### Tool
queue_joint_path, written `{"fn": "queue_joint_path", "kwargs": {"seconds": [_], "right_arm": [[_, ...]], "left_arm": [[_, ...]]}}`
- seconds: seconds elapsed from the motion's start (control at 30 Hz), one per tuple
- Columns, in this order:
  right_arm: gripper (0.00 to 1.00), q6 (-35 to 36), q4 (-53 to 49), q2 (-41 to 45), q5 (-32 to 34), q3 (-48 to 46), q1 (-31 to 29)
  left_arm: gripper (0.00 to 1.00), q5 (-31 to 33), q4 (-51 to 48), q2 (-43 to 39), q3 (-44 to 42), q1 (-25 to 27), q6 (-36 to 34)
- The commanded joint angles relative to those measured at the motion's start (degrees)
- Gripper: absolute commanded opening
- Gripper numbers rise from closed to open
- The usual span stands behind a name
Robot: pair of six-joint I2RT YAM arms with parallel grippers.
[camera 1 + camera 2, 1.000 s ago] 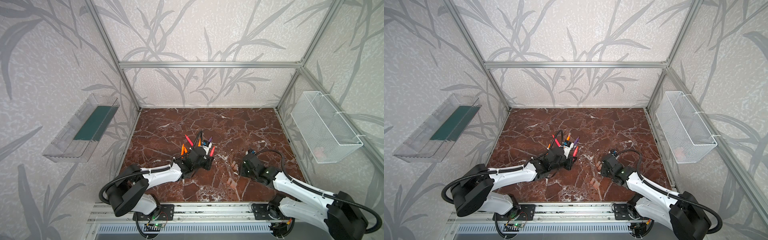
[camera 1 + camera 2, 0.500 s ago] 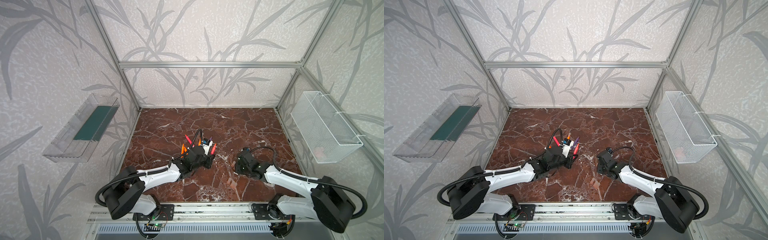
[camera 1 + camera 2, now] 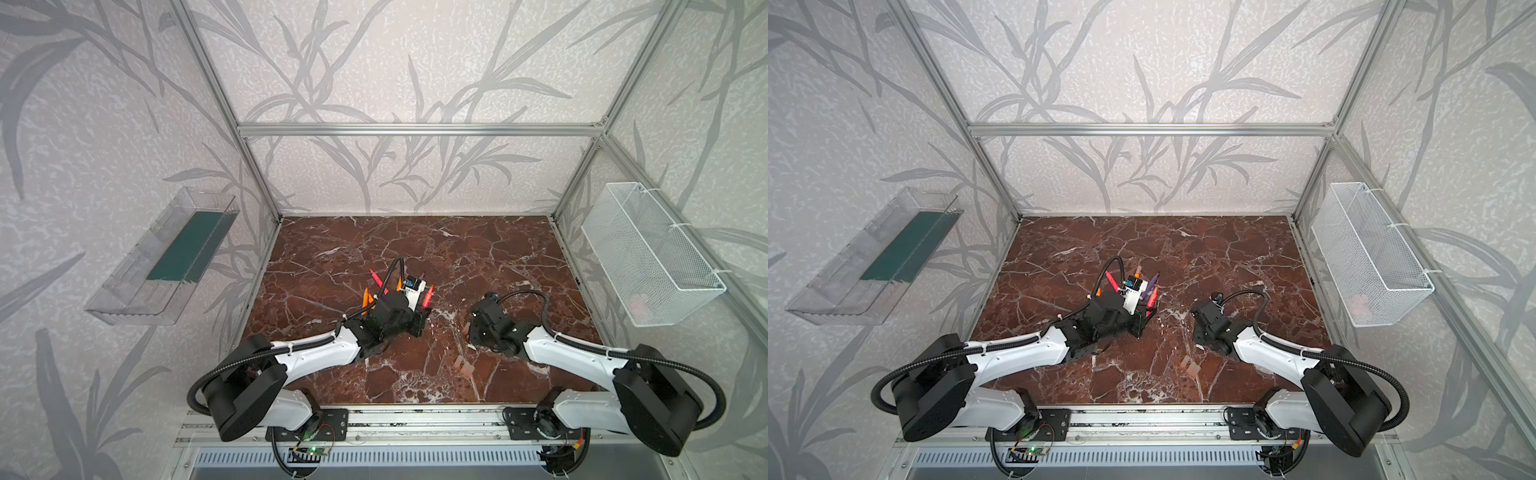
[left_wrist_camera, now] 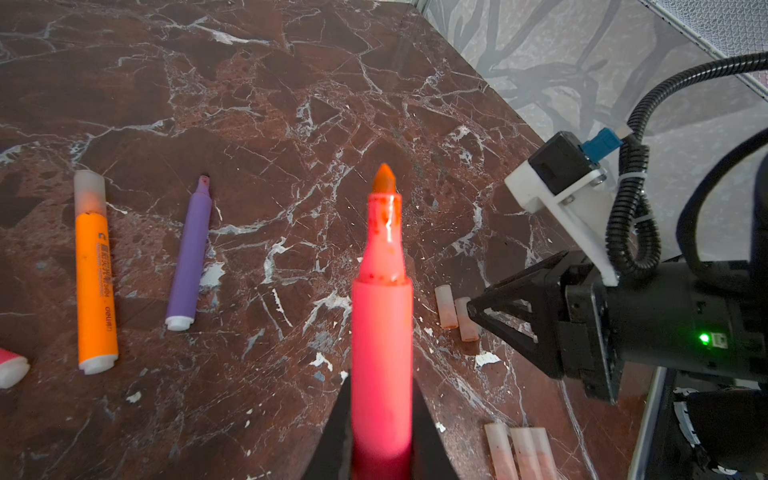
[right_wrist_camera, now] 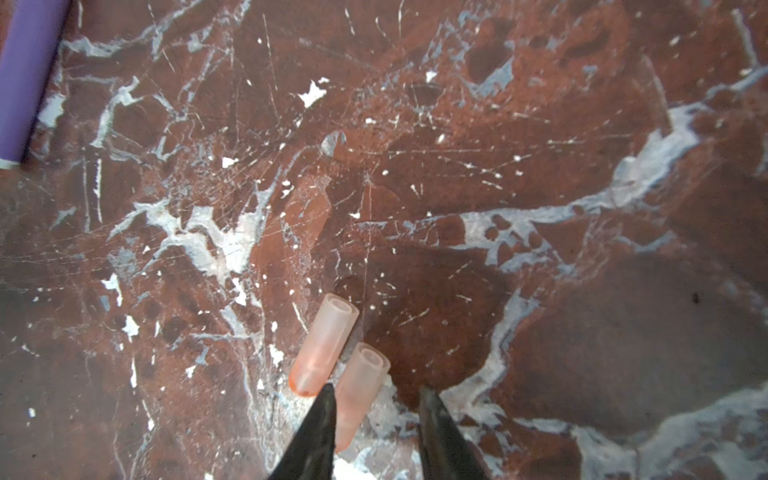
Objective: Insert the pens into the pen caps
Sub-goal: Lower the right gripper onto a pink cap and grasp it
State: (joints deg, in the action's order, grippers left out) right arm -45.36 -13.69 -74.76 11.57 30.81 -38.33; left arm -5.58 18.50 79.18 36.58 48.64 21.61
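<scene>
Robotics lab test cell: an aluminium frame [image 3: 415, 129] with leaf-patterned wall panels encloses a red-brown marble surface [image 3: 478, 249]. A left robot arm [image 3: 320, 353] and a right robot arm [image 3: 569, 353] are bolted to a rail [image 3: 415, 419] along its near edge. A clear bin [image 3: 124, 299] and a wire basket [image 3: 648, 257] hang on the side walls.

The table [image 3: 457, 249] [image 3: 1183, 249] is overlooked steeply in both top views; the same pen caps [image 4: 445, 306] [image 5: 326, 345] are seen close by both wrist cameras.
</scene>
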Motion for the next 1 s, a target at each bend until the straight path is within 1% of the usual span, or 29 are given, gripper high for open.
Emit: {"fn": "queue_joint_path", "kwargs": {"seconds": [0.0,0.2,0.4,0.8,0.97], "right_arm": [[0.32,0.3,-0.6,-2.0,1.1,1.5,-0.3],[0.28,-0.1,-0.7,-3.5,1.7,1.7,-0.3],[0.19,-0.3,-1.1,-2.5,2.5,0.9,-0.3],[0.08,-0.6,-1.0,-3.0,2.7,0.8,-0.3],[0.04,-1.0,-1.0,-1.0,3.1,0.1,-0.3]], "left_arm": [[0.00,0.3,0.9,-0.8,-0.5,0.1,-0.8],[0.00,1.1,0.4,-1.3,-0.6,0.2,-1.0],[0.00,1.7,0.4,-1.2,-0.8,0.2,-1.0],[0.00,2.9,0.6,-2.5,-1.7,0.2,-1.0],[0.00,2.9,1.3,-3.1,-2.3,0.1,-1.0]]}}
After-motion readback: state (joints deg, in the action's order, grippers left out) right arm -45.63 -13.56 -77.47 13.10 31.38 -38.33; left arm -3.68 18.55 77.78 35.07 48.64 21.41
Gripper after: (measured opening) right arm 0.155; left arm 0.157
